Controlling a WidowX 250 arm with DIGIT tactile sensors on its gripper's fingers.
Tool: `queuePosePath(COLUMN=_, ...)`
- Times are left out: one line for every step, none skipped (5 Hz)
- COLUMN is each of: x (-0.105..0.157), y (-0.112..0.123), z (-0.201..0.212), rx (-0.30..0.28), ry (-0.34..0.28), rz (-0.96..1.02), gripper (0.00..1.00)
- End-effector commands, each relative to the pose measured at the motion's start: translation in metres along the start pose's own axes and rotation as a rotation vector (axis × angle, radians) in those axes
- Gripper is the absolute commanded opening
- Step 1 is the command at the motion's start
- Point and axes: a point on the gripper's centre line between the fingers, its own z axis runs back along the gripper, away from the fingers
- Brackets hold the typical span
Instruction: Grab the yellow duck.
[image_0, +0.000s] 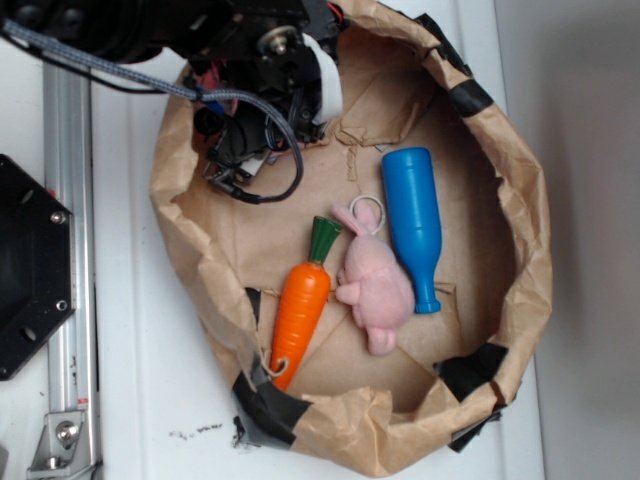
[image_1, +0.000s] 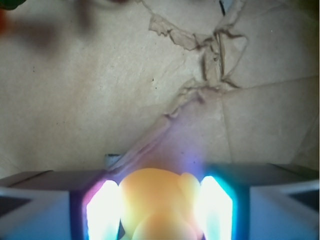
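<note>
Yellow duck (image_1: 157, 205), orange green-topped carrot (image_0: 302, 305), pink bunny (image_0: 372, 285), blue bottle (image_0: 414, 220).

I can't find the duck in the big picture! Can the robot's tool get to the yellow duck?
Probably yes. In the wrist view the yellow duck already sits between the tool's two glowing fingers, nothing blocking it. Whether they squeeze it is unclear.
</note>
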Motion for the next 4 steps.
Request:
queuePosePath(x=0.056, y=-0.021, z=0.112, rx=0.105, ry=-0.25, rz=0.32, gripper=0.0)
queuePosePath(x=0.073, y=-0.03, z=0.142, rx=0.175, ry=-0.301, rz=0.5, gripper=0.0)
queuePosePath(x=0.078, y=-0.032, z=0.145, rx=0.172, ry=-0.255, rz=0.722, gripper=0.0)
queuePosePath(x=0.075, y=-0.032, z=0.141, rx=0.176, ry=-0.265, rz=0.735, gripper=0.0)
